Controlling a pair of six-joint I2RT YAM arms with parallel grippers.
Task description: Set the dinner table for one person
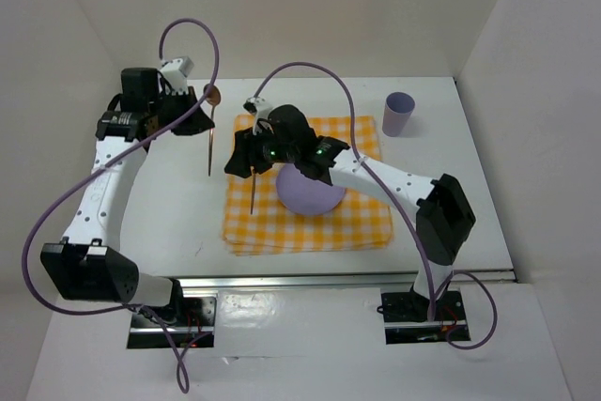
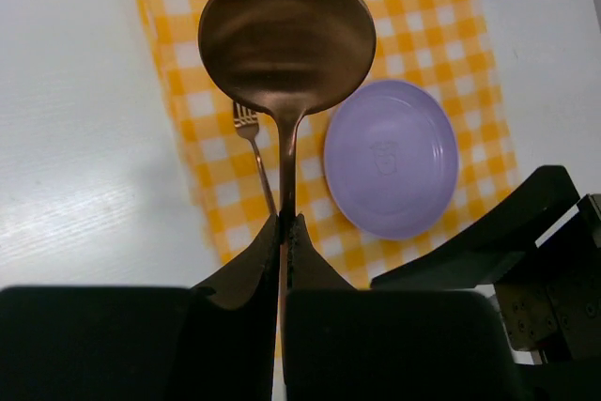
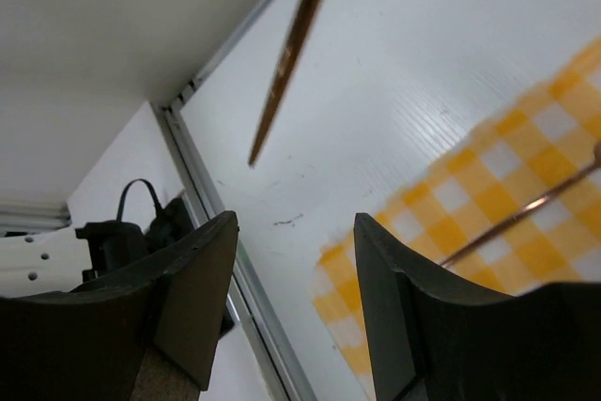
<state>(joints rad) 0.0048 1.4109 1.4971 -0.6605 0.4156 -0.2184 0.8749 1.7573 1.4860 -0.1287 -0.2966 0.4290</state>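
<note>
gripping the thin handle of the copper-coloured, round-bowled metal spoon [image 2: 285, 53], the left gripper [image 2: 286, 228] has its jaws closed tight on the shaft just below the bowl. the free end of the handle hangs over bare tabletop, beside the left edge of the yellow-and-white checked cloth [image 1: 310, 227].

the right gripper [image 3: 296, 298] has its jaws well apart with nothing between them. it sits over the far-left corner of the cloth. the copper-coloured metal fork [image 2: 255, 157] lies flat on the cloth, close to and roughly parallel with its left edge. the round lilac plastic plate [image 2: 404, 157] lies on the cloth to the right of the fork, apart from it. the lilac plastic cup [image 1: 399, 115] stands upright on bare tabletop just beyond the cloth's far-right corner.

the large flat white rectangular dinner table [image 1: 169, 204] carries all of these. its metal rail [image 1: 347, 279] runs along the near edge. a narrow bare strip separates the rail from the cloth's near edge. wider bare surface lies left of the cloth, and more lies right of it, up to the side walls.
</note>
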